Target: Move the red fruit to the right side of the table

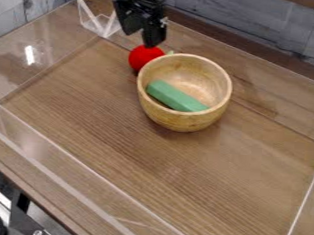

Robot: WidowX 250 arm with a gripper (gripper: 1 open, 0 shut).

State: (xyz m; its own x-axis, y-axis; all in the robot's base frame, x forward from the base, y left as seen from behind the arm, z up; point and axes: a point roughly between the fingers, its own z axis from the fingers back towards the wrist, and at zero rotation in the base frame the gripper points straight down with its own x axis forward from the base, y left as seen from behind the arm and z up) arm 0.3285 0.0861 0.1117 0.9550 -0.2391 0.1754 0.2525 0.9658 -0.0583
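Observation:
The red fruit [146, 58] is small and round, and lies on the table [105, 136] at the far side, touching or nearly touching the left rim of the wooden bowl [186, 91]. My black gripper [153, 37] hangs just above and behind the fruit, pointing down. Its jaws stand open with nothing between them, and a small gap separates them from the fruit. A green block [177, 96] lies inside the bowl.
Low clear acrylic walls [29, 57] run round the brown wood-grain tabletop. The bowl sits right next to the fruit on its right. Bare wood spreads to the right [271, 147] and to the front of the bowl.

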